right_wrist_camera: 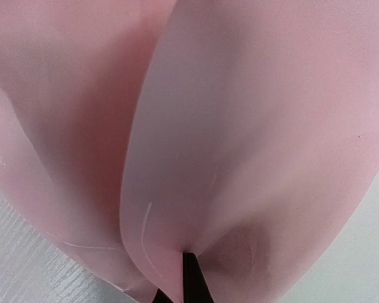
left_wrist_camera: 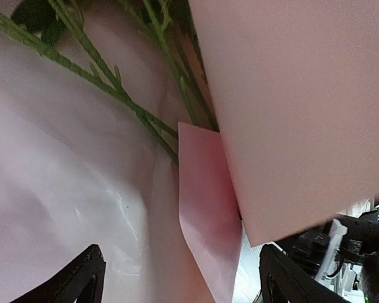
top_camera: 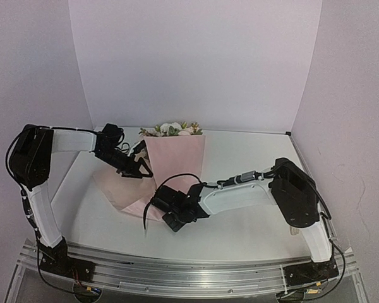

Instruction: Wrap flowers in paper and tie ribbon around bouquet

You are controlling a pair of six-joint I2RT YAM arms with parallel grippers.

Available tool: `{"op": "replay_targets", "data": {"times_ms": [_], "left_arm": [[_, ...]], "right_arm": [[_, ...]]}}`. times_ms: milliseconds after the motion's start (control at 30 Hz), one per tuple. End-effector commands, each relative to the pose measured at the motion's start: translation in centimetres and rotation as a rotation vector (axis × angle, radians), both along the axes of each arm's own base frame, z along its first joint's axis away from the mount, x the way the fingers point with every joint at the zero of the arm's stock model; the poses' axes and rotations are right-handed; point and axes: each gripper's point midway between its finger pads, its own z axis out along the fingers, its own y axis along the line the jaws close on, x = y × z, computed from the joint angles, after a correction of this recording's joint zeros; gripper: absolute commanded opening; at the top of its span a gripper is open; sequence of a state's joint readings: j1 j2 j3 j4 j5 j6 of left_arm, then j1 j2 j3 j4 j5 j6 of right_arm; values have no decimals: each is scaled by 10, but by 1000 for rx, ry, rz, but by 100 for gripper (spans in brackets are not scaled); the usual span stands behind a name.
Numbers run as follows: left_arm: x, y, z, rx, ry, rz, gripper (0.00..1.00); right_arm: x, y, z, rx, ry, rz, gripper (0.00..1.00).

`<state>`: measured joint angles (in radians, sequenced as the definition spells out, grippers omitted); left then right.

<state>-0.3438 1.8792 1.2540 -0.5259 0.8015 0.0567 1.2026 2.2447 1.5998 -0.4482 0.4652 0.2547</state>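
The left fingers (top_camera: pixel 139 169) are spread wide above the left side of the paper (top_camera: pixel 177 158) and grip nothing. Whether they touch the sheet cannot be told. Several green stems (left_wrist_camera: pixel 114 88) lie on it just beyond them. The one pink sheet rests on the tabletop (top_camera: pixel 252 158), its right side folded over the stems. One bunch of flowers (top_camera: pixel 174 129) shows at its far edge. The right fingers (right_wrist_camera: pixel 188 281) are pressed together, pinching the paper's near folded end.

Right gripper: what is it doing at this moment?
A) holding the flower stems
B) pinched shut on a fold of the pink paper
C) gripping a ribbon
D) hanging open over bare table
B: the right wrist view shows the right gripper closed on a fold of the paper.
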Motion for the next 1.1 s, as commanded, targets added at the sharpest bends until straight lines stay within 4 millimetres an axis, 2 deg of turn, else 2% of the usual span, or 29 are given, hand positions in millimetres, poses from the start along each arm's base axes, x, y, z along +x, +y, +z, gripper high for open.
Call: {"op": "replay_targets", "data": {"times_ms": [0, 100, 200, 267, 300, 400, 433, 467, 567, 633, 700, 800, 867, 967, 1033, 1067], "left_arm": [[-1, -9, 60, -171, -4, -44, 93], [9, -11, 50, -156, -7, -5, 100], [19, -15, 18, -91, 7, 40, 97], [25, -20, 4, -56, 1, 52, 85], [30, -21, -3, -37, 0, 72, 74], [50, -12, -19, 45, -25, 153, 31], [55, -10, -22, 67, -40, 166, 21], [60, -9, -26, 82, -54, 172, 16], [72, -7, -38, 121, -50, 200, 10], [77, 0, -48, 184, -25, 224, 11], [73, 10, -52, 248, 5, 229, 29], [68, 29, -38, 313, -18, 235, 53], [75, 47, -19, 354, -81, 253, 62], [89, 60, 20, 389, -197, 242, 65], [98, 54, 54, 367, -273, 236, 61], [99, 41, 74, 344, -320, 211, 59]], "right_arm": [[-20, -22, -40, -149, 102, 44, 0], [-19, -22, -40, -152, 98, 52, 0], [-21, -22, -41, -155, 104, 56, 0], [-21, -23, -40, -155, 106, 58, 0], [-21, -24, -40, -156, 105, 58, 0], [-21, -24, -37, -151, 101, 55, 0], [-21, -24, -37, -149, 103, 54, 0], [-22, -24, -36, -145, 106, 51, 0], [-23, -22, -39, -140, 118, 46, 0], [-23, -21, -39, -138, 120, 47, 0], [-23, -20, -39, -140, 118, 57, 0], [-23, -21, -40, -151, 115, 70, 0], [-24, -21, -43, -155, 121, 74, 0], [-25, -20, -44, -157, 127, 77, 0], [-25, -20, -44, -160, 125, 85, 0], [-25, -21, -45, -165, 123, 91, 0]]}}
